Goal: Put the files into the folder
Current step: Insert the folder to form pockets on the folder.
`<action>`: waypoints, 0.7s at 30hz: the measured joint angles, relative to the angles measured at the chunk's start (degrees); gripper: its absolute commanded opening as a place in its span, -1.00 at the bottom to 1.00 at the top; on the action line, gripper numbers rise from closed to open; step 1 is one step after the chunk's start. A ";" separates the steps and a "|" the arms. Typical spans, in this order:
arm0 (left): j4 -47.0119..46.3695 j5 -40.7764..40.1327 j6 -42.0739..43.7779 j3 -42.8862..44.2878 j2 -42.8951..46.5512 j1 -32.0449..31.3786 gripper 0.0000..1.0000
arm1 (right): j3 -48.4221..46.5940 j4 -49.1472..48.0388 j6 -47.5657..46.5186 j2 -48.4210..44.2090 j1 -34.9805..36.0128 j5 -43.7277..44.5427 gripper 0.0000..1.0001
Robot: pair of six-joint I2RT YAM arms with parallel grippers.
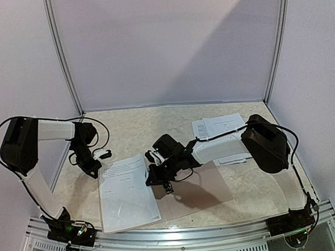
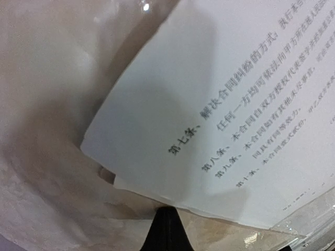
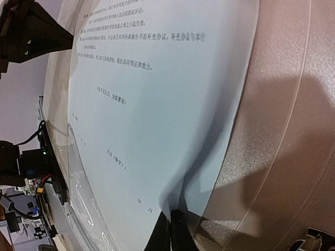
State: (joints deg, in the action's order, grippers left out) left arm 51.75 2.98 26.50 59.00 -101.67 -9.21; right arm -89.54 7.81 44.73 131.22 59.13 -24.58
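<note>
Where the beige speckled tabletop [image 1: 128,128] meets its near edge, the flat taupe grey-brown folder [image 1: 208,188] lies open, right of centre. A white printed paper sheet [image 1: 126,190] overlaps the folder's left part and reaches the near edge. More white printed files [image 1: 218,125] lie stacked by the far right corner. The right gripper [image 1: 168,188] is clamped on the sheet's right edge. The left gripper [image 1: 97,172] is closed at its far left corner, and I cannot tell whether it pinches paper.

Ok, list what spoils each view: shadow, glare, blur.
Top view: soft, the right arm casts a dark shadow on the folder. Left wrist: grey shadow over the sheet, one glare spot at the top. Right wrist: faint print, shadow across the folder.
</note>
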 measured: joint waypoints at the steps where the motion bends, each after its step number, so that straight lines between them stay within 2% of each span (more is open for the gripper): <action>1: 0.00 0.00 0.02 0.00 0.00 0.00 -1.00 | 0.00 0.15 -0.09 -0.09 -0.02 0.00 -0.82; 4: 0.02 -0.02 0.35 0.17 0.00 0.00 -0.97 | -0.15 1.64 -0.42 -0.63 -0.02 0.33 -0.60; 8: 0.04 -0.72 1.29 1.86 -0.02 0.13 -0.59 | -0.96 6.03 -2.49 -2.27 0.02 2.21 -0.29; 10: 0.31 -1.14 1.84 3.98 0.00 0.31 -0.47 | -1.07 8.57 -4.50 -4.00 0.02 3.72 -0.16; 16: 1.44 -0.59 2.29 11.28 0.57 0.33 -0.07 | 3.48 11.41 -13.77 -14.93 0.92 10.16 0.16; 19: 1.44 0.31 2.25 13.66 0.50 -0.48 -0.02 | 6.32 11.45 -22.82 -21.05 3.91 15.13 0.27; 21: 1.31 0.70 2.21 14.93 -0.07 -1.75 -0.08 | 8.00 10.36 -30.18 -23.58 7.76 17.90 0.35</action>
State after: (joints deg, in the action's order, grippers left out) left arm 53.06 3.68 28.71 73.93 -101.73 -10.96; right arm -81.54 18.17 14.55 107.63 66.89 -6.68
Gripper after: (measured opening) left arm 0.486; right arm 0.615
